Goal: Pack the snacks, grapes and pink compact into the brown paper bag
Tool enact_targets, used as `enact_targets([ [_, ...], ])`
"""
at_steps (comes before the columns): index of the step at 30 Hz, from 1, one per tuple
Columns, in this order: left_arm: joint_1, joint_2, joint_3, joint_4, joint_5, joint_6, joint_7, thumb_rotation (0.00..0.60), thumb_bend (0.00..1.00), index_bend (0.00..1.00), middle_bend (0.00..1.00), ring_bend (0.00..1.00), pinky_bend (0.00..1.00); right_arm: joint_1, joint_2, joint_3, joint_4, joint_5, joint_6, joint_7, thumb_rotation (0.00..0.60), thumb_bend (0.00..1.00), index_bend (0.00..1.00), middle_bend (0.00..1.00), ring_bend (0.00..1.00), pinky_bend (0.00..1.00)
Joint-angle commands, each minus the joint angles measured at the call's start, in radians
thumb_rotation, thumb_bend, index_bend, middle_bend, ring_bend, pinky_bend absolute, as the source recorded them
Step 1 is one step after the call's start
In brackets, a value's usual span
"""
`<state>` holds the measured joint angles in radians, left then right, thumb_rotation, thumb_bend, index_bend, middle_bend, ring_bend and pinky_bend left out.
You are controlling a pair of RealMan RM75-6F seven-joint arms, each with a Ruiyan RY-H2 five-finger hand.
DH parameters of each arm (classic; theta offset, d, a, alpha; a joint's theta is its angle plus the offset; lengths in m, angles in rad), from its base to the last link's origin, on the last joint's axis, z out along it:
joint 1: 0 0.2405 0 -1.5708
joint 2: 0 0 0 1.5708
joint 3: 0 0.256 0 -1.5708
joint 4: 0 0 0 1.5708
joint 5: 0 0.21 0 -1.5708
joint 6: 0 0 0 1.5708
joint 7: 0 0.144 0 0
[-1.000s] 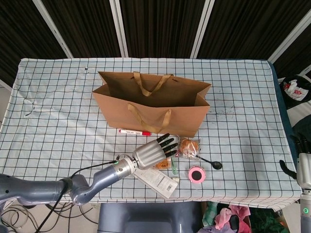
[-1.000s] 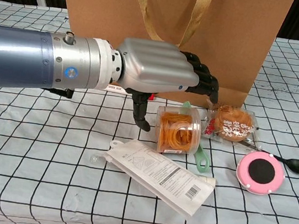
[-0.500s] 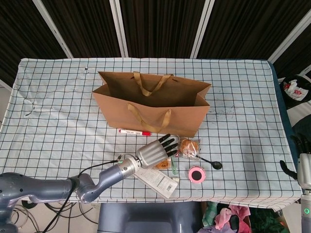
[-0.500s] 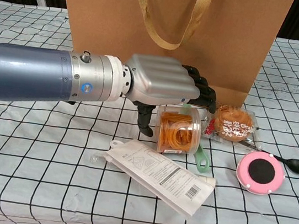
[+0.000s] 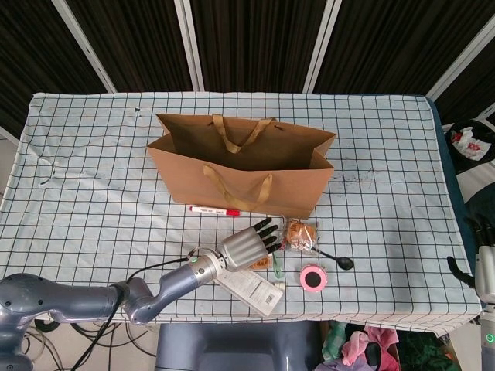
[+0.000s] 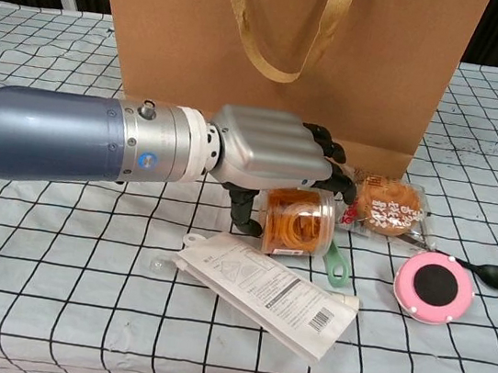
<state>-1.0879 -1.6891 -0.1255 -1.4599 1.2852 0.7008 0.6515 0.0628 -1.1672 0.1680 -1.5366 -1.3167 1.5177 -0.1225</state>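
Note:
The brown paper bag point(image 5: 240, 166) point(image 6: 286, 53) stands open and upright mid-table. In front of it lie a clear jar of orange snacks point(image 6: 298, 223) point(image 5: 261, 263), a wrapped pastry point(image 6: 387, 206) point(image 5: 300, 236), a pink compact point(image 6: 434, 288) point(image 5: 312, 277) and a white flat packet point(image 6: 262, 290) point(image 5: 251, 287). My left hand point(image 6: 272, 153) point(image 5: 247, 246) lies low over the jar, fingers stretched across its top toward the pastry, thumb down at the jar's left side. It holds nothing. My right hand point(image 5: 486, 263) hangs at the table's right edge, empty. I see no grapes.
A red-and-white marker point(image 5: 213, 210) lies in front of the bag on its left. A black spoon point(image 5: 338, 260) point(image 6: 487, 273) rests right of the pastry. A green handle point(image 6: 337, 268) pokes out from under the jar. The checked cloth point(image 5: 93, 170) covers the table.
My left hand has sunk lower and drawn in over the jar, its thumb now close beside it. The objects and the right hand have not moved.

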Motion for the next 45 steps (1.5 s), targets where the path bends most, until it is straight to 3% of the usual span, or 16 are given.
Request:
enact_targets([
  [1,0.001,0.001,0.002,0.000,0.004,0.011,-0.002,0.600,0.30,0.22,0.29,0.02,0.08,-0.001,0.001,0.000,0.000,0.001,0.000,0.001,0.600,0.22,0.17,0.11,0.20,0.23],
  [5,0.007,0.005,0.002,0.001,0.021,0.039,-0.017,0.600,0.35,0.29,0.37,0.09,0.18,-0.003,0.002,0.000,0.001,0.001,0.000,0.005,0.600,0.22,0.17,0.11,0.20,0.23],
  [17,0.027,0.042,-0.001,-0.037,0.102,0.129,-0.083,0.600,0.36,0.30,0.39,0.10,0.19,-0.006,0.004,0.000,-0.005,0.000,0.003,0.005,0.600,0.23,0.17,0.11,0.20,0.23],
  [24,0.066,0.135,0.017,-0.177,0.291,0.288,-0.129,0.600,0.36,0.31,0.39,0.10,0.20,-0.007,0.005,0.004,-0.011,0.001,0.005,0.003,0.600,0.23,0.17,0.11,0.20,0.23],
  [29,0.085,0.174,0.008,-0.213,0.388,0.378,-0.075,0.600,0.36,0.31,0.39,0.10,0.20,-0.009,0.008,0.003,-0.014,0.002,0.006,-0.001,0.600,0.23,0.17,0.11,0.20,0.23],
  [38,0.091,0.242,-0.094,-0.330,0.402,0.453,-0.085,0.600,0.35,0.31,0.39,0.10,0.20,-0.008,0.014,0.008,-0.022,0.004,0.006,-0.007,0.600,0.23,0.17,0.11,0.20,0.23],
  [45,0.083,0.302,-0.255,-0.370,0.269,0.482,-0.116,0.600,0.35,0.32,0.38,0.10,0.21,-0.010,0.017,0.009,-0.017,0.013,0.000,-0.005,0.600,0.23,0.17,0.11,0.20,0.23],
])
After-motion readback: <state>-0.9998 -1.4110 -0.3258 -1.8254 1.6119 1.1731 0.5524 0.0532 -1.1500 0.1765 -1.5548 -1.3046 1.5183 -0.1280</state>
